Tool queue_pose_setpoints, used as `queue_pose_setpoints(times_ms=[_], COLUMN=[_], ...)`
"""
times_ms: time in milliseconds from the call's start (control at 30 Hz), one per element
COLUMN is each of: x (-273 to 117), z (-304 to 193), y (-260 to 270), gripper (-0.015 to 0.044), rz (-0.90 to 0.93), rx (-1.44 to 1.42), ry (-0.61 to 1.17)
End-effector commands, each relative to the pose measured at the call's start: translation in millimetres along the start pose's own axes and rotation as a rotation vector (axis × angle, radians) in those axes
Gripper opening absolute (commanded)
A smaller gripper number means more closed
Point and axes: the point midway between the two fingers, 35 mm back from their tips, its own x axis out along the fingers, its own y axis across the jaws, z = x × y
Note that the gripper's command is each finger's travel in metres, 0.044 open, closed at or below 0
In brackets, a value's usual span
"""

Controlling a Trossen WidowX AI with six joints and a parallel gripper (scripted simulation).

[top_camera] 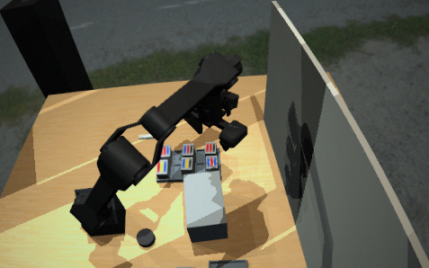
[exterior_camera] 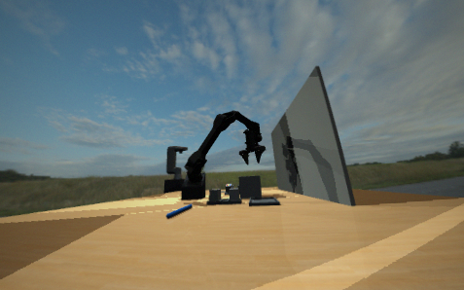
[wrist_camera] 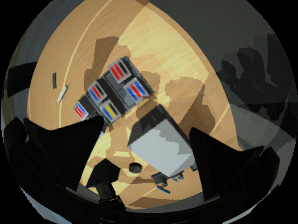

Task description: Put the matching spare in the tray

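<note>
1. Spares. Six striped spares [top_camera: 186, 163] [wrist_camera: 108, 110] stand in a dark rack [top_camera: 177, 158] [wrist_camera: 114, 89], near the middle of the top frame. Their stripes combine red, blue and yellow. The wrist view shows five plainly, left of and above its centre. The matching spare is among these by assumption; which one cannot be told.

2. Surroundings. A large grey box [top_camera: 205, 198] [exterior_camera: 250, 187] [wrist_camera: 160, 145] is just beside the rack, below it in the top frame. The tray [top_camera: 227, 261] [exterior_camera: 265, 202] is cut by the bottom edge there and lies right of centre, low in the exterior frame. A tall grey panel [top_camera: 300, 90] [exterior_camera: 310, 141] [wrist_camera: 210, 40] reflects the arm and may serve to expose the rear code. A blue rod [exterior_camera: 179, 211] [wrist_camera: 163, 189] lies lower left of the tray in the exterior frame.

3. Gripper. The gripper [top_camera: 211, 132] [exterior_camera: 252, 162] [wrist_camera: 148, 127] points down above the worktop. Its jaws are spread almost fully, with nothing between them.

4. Step in hand. Judged as positioning before the pick. The mounted unit's code cannot be read here.

5. Next move. Confirm the code, centre the jaws over the matching spare and descend straight. Avoid neighbouring spares and the box; a wrong match is the main risk.
</note>
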Motion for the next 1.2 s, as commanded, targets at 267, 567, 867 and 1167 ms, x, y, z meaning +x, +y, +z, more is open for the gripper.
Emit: queue_pose_setpoints(times_ms=[267,567,867,1167], x=[40,45,80,83], z=[3,2,-5,-5], y=[122,122,120,120], gripper=[0.0440,0.0387,0.0300,0.0300], rz=[0.012,0.012,0.011,0.011], rx=[-0.749,-0.749,-0.748,-0.748], ry=[0.029,0.029,0.030,0.030])
